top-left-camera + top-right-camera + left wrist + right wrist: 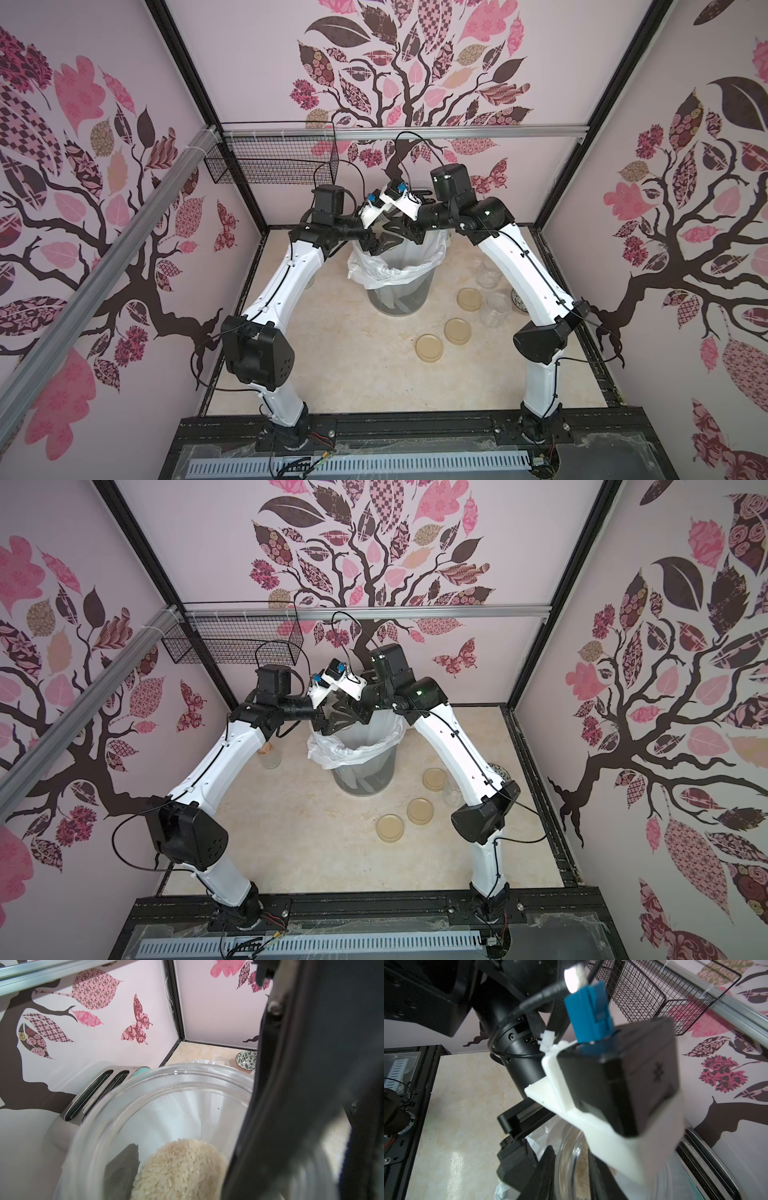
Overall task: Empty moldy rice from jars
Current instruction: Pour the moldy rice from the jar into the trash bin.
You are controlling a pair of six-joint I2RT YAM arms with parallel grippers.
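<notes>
On the table [332, 374], nearest the robot's base, three beige lids are lying flat on the right arm's side of the bin [386, 300]. A lid [428, 347] is lying farthest from the bin, another lid [457, 330] is lying just beyond it, and a third lid [469, 298] is lying close to the bin's wall. Past the lids, an open jar [494, 311] and a second open jar [488, 276] are standing upright, clear right through. A dark patterned bowl [246, 1061] is sitting near them, partly hidden by the right arm in both top views. On the bin's opposite side, a small corked flask [271, 758] is standing behind the left arm.

Both arms are meeting over the bin's mouth, where a white plastic bag [374, 272] is draping over the rim. The left claw [374, 246] is grasping the third jar [166, 1088] across its glass body, and one finger [122, 1167] is showing through the wall. The moldy rice [180, 1169] is heaping inside the part of that jar nearest the left claw, right beside the finger. The right claw [409, 232] is reaching in from the other side. In the right wrist view, dark fingers are showing close by the jar's rim, but whether this claw is clenched on the glass cannot be told.

Beyond the bin, a steel toaster [99, 1088] is sitting against the back wall. A black wire basket [270, 166] is hanging higher up, toward the left arm's side.
</notes>
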